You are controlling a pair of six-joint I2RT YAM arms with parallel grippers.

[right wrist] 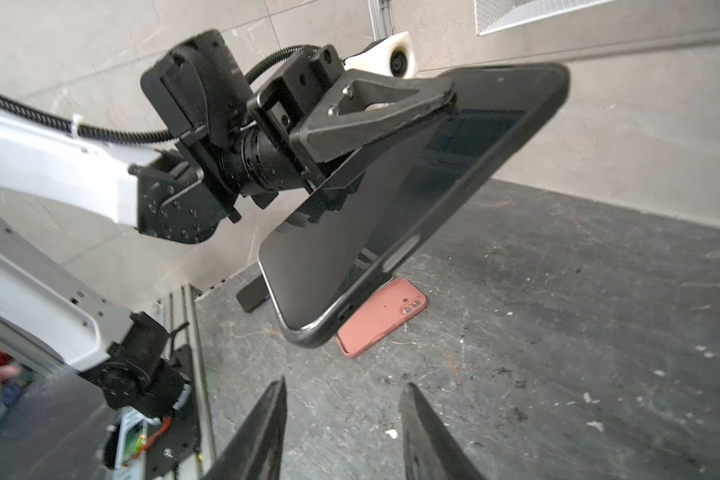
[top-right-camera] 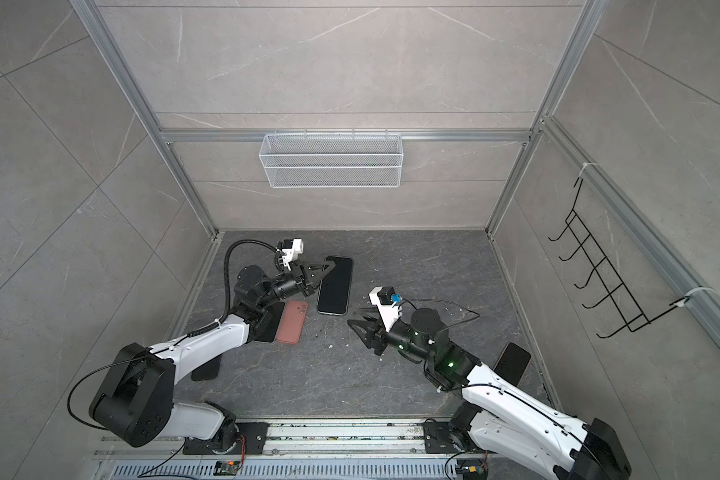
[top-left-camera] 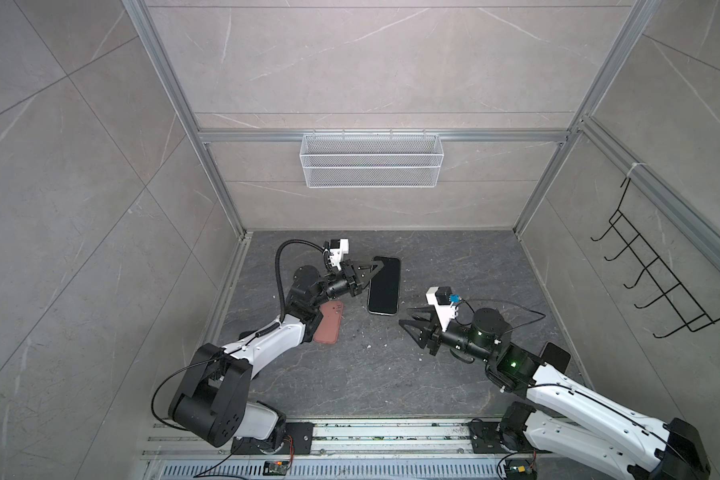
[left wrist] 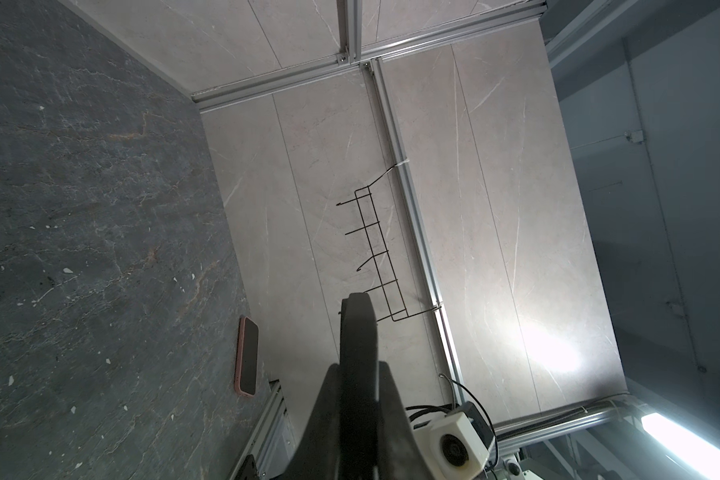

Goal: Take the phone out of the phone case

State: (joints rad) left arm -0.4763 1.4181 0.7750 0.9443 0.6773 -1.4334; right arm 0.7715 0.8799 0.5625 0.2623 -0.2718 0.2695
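A black phone (top-left-camera: 384,286) (top-right-camera: 335,286) (right wrist: 412,199) in a black phone case (right wrist: 400,255) hangs above the dark floor, screen up. My left gripper (top-left-camera: 373,266) (top-right-camera: 327,266) (left wrist: 358,370) is shut on its far top corner, one finger (right wrist: 391,108) lying across the screen. At the near lower corner a thin light edge of the phone shows inside the case rim. My right gripper (top-left-camera: 405,316) (top-right-camera: 353,316) (right wrist: 346,382) is open with nothing between its fingers. It sits just short of the phone's near end, apart from it.
A pink-cased phone (top-left-camera: 329,322) (top-right-camera: 292,322) (right wrist: 381,316) lies back up on the floor under the left arm, beside a dark phone (top-right-camera: 271,328) (right wrist: 252,297). Another phone (top-left-camera: 555,357) (top-right-camera: 512,361) (left wrist: 248,357) lies by the right wall. A wire basket (top-left-camera: 371,160) hangs on the back wall and a hook rack (top-left-camera: 657,274) on the right wall.
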